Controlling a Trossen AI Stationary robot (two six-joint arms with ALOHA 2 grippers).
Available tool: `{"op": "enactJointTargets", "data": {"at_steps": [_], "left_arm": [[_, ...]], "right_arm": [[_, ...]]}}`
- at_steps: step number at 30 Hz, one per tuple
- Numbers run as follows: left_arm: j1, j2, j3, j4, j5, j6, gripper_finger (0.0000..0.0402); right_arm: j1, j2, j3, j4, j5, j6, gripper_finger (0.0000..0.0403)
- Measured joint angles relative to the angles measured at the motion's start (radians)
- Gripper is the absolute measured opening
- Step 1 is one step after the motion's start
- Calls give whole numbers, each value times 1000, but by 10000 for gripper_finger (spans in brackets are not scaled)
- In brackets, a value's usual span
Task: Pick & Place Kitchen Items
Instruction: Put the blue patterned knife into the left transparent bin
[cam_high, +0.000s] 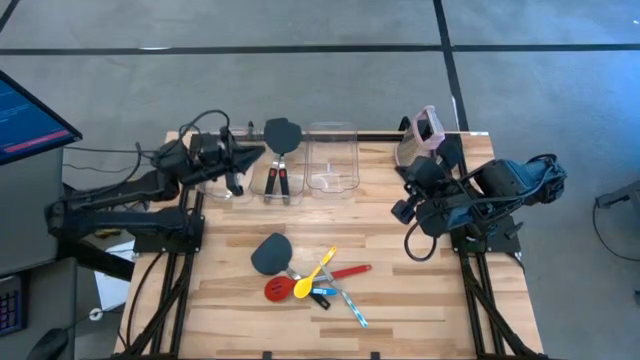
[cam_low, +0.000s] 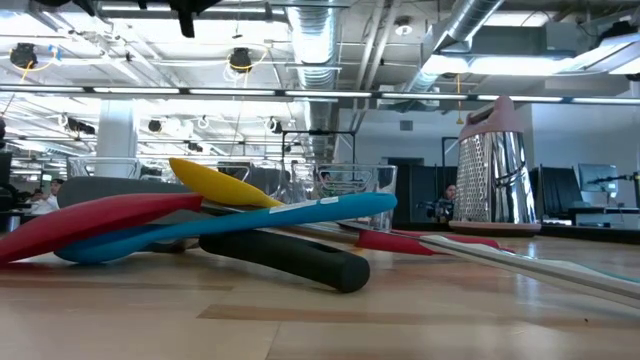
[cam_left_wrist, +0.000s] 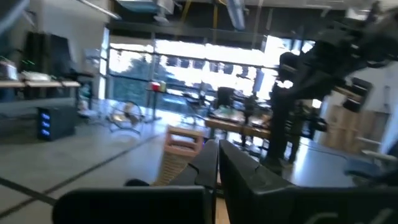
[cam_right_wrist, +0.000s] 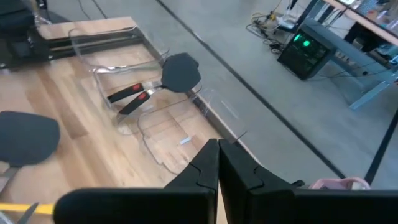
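Note:
A pile of kitchen items lies near the table's front middle: a dark spatula (cam_high: 270, 253), a red slotted spoon (cam_high: 280, 290), a yellow spoon (cam_high: 320, 268), a blue spoon (cam_low: 250, 222) and thin silvery-green tools (cam_high: 355, 308). Two spatulas (cam_high: 281, 150) lie in the middle clear bin (cam_right_wrist: 118, 115), handles inside, heads over its far rim. My left gripper (cam_high: 255, 152) is shut and hovers over the left bin (cam_high: 215, 185), holding nothing. My right gripper (cam_high: 410, 190) is shut and raised at the right, also holding nothing.
A third clear bin (cam_high: 332, 160) stands right of the middle one, with nothing visible in it. A silver grater with a pink top (cam_high: 425, 135) stands upright at the far right. Bare wood lies between the bins and the pile. A monitor (cam_high: 25, 115) stands off the table's left.

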Motion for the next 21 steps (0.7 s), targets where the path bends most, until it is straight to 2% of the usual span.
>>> {"op": "enactJointTargets", "data": {"at_steps": [7,11,17,21], "left_arm": [[-125,12,0,-2,-37,-3,3],[-203,12,0,-2,-95,-3,2],[-294,12,0,-3,-99,-3,2],[-331,12,0,-2,-103,-2,2]], "right_arm": [[-5,0,0,17,-86,0,1],[-5,0,0,75,-192,-15,1],[-4,9,1,158,-389,-163,0],[-4,8,1,163,-434,-235,2]]}}
